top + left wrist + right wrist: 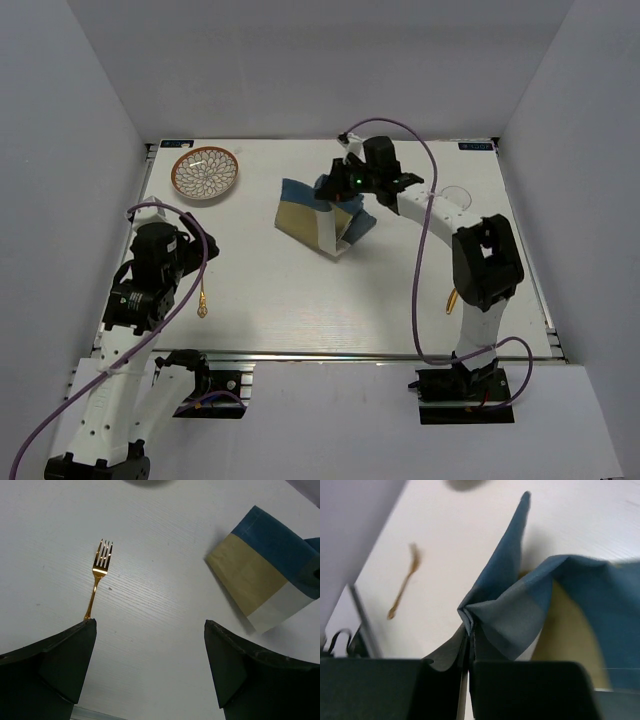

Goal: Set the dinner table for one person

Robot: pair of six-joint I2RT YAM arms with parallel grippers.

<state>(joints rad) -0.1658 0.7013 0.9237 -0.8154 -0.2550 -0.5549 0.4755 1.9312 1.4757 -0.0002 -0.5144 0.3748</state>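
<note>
The white dinner table [300, 300] carries a blue-and-tan cloth placemat [312, 218] at its middle back. My right gripper [343, 196] is shut on a bunched blue edge of the placemat [520, 605] and holds that side lifted off the table, jaws tight together [470, 652]. My left gripper [190, 250] hovers over the table's left side, open and empty [150, 630]. A gold fork [203, 302] lies just beside it; in the left wrist view the fork [99, 572] lies ahead of the left finger, and the placemat [265, 575] shows at upper right.
A patterned round plate [205, 172] sits at the back left. A second gold utensil [452, 298] lies by the right arm. A faint clear glass [455, 195] stands at the back right. A metal rail [330, 356] runs along the front edge.
</note>
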